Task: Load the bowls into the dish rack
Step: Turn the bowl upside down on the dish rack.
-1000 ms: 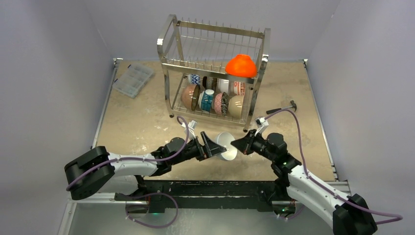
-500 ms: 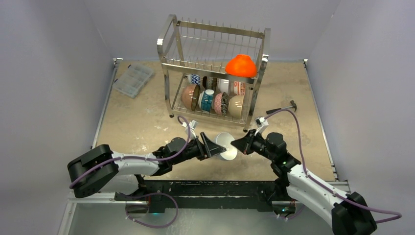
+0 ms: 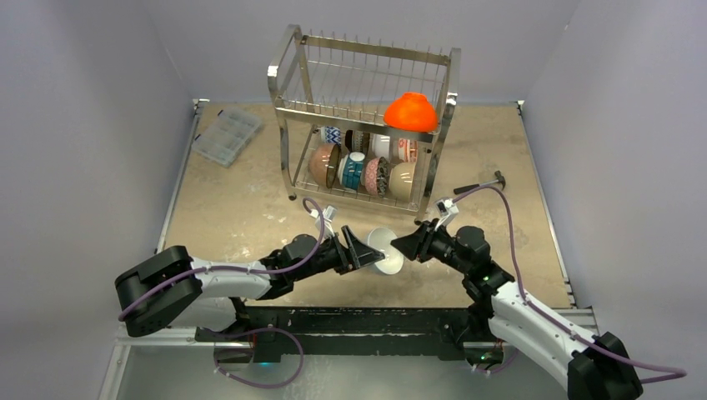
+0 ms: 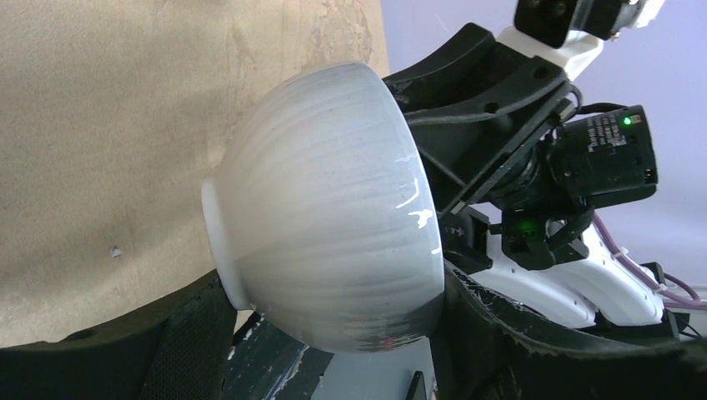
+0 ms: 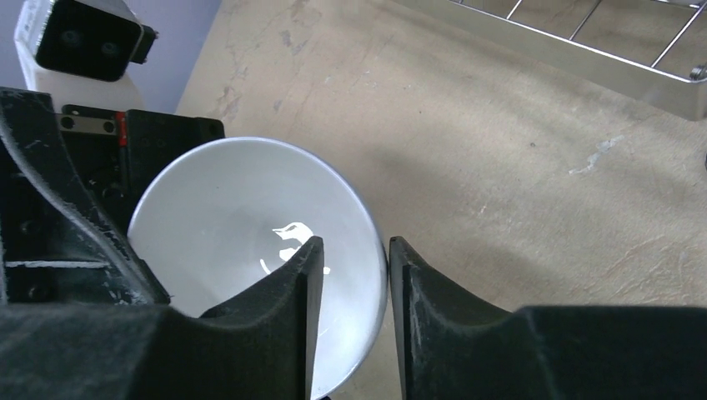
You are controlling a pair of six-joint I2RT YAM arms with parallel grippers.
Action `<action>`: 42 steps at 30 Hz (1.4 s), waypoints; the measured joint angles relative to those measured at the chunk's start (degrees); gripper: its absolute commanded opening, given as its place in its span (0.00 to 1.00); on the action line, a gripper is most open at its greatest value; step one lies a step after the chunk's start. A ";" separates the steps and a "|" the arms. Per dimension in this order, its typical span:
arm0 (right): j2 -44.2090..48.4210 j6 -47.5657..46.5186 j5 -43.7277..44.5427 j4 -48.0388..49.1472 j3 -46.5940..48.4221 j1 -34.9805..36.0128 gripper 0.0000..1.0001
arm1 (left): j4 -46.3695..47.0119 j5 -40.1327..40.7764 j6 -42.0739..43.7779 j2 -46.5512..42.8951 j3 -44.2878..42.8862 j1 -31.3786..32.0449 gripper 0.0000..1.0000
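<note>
A white bowl (image 3: 386,248) hangs on its side just above the table between my two arms. My left gripper (image 3: 377,253) is shut on it, one finger at the foot and the other at the rim; the ribbed outside of the white bowl (image 4: 325,208) fills the left wrist view. My right gripper (image 5: 354,243) is open and straddles the rim of the white bowl (image 5: 225,221), one finger inside and one outside, with a gap showing. The dish rack (image 3: 333,116) stands at the back with an orange bowl (image 3: 410,112) on its upper tier and several bowls (image 3: 358,171) on the lower tier.
A clear plastic compartment box (image 3: 227,136) lies at the back left. A small hammer (image 3: 488,183) lies to the right of the rack. The rack's steel base rail (image 5: 584,58) crosses the top of the right wrist view. The right arm's wrist (image 4: 600,158) sits close behind the bowl.
My right gripper's jaws have parted from the bowl's rim. The left gripper has closed in on the bowl and keeps it in place; neither arm has shifted much.
</note>
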State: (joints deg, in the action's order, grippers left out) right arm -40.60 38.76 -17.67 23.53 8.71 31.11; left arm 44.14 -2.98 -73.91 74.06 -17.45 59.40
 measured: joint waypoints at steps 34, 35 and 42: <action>1.25 -0.37 0.17 -1.01 0.55 0.00 0.99 | -3.45 -11.52 5.64 -5.64 4.31 -16.46 0.00; 1.25 -0.39 0.17 -1.07 0.68 0.00 0.99 | -3.78 -11.85 6.10 -6.47 4.31 -17.09 0.00; 1.27 -0.76 0.15 -1.31 0.94 0.00 0.99 | -12.90 -14.69 10.36 -12.00 1.75 -22.10 0.00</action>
State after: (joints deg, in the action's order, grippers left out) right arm -39.33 38.00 -17.52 22.22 9.65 31.11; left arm 31.24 -17.67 -63.55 62.06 -15.70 37.30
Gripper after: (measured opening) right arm 0.987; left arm 0.705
